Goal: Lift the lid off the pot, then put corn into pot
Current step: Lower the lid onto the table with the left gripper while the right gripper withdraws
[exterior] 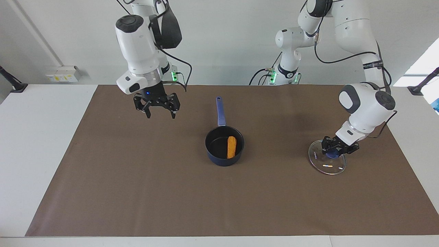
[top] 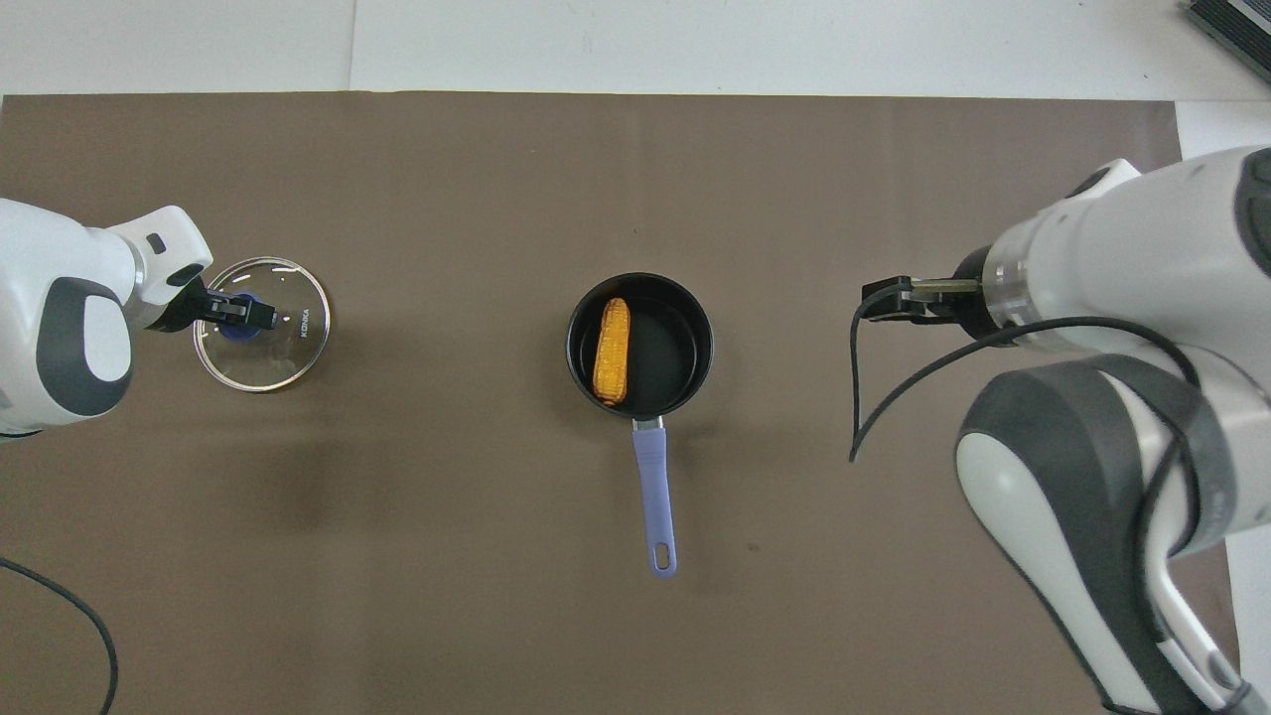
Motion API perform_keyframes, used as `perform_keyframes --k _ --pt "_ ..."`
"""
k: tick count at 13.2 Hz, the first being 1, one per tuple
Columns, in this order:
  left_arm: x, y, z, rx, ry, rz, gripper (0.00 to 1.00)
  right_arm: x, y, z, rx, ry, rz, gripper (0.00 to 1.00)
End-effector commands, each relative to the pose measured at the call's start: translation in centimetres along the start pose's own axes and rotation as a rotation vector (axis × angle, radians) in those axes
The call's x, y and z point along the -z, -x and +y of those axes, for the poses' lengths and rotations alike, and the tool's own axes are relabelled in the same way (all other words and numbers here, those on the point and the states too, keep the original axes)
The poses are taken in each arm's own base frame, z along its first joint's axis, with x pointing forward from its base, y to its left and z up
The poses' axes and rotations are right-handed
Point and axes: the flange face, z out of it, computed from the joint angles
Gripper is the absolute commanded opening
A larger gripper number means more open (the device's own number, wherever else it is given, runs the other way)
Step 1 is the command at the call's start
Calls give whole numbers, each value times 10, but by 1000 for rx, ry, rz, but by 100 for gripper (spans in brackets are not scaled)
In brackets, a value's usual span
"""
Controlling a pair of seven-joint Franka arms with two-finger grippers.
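Two arms are in view over a brown mat point(exterior: 137, 192) on a white table point(exterior: 37, 144). At the middle of the mat stands the pot point(exterior: 224, 147), upright, its long handle point(top: 653, 501) pointing straight toward the robots. The corn point(exterior: 231, 147) lies flat inside the pot on its black bottom, lengthwise along the handle's line and toward the left arm's side of the bowl, tapered end toward the handle. The pot is uncovered. The lid point(top: 262, 324) is well apart from the pot, toward the left arm's end of the table, with its blue knob point(exterior: 331, 154) up. In the facing view the lid looks tilted; whether its low edge touches the mat or hangs just above it I cannot tell. The left gripper point(exterior: 335, 146) is at the knob with its fingers around it, but whether they pinch it or stand slightly loose I cannot tell. The right gripper point(exterior: 159, 112) hangs high above bare mat toward the right arm's end of the table, fingers spread wide apart and holding nothing.
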Motion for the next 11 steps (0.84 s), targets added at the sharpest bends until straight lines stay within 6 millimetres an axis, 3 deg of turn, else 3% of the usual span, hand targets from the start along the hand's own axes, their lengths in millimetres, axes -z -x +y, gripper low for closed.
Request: perform_keyframes --k 1,2,6,9,11 --pt "8 6 6 15 1 23 79 25 21 44 41 2 -61 100" --pt "9 5 5 15 -1 25 79 30 25 63 36 2 -85 100" --pt "22 -5 3 0 -18 45 100 40 30 124 61 -2 -113 100" --pt "55 -12 8 -41 -65 81 100 87 26 135 54 14 -62 100" --pt "85 -9 21 -64 -75 89 100 112 23 136 51 19 -24 100"
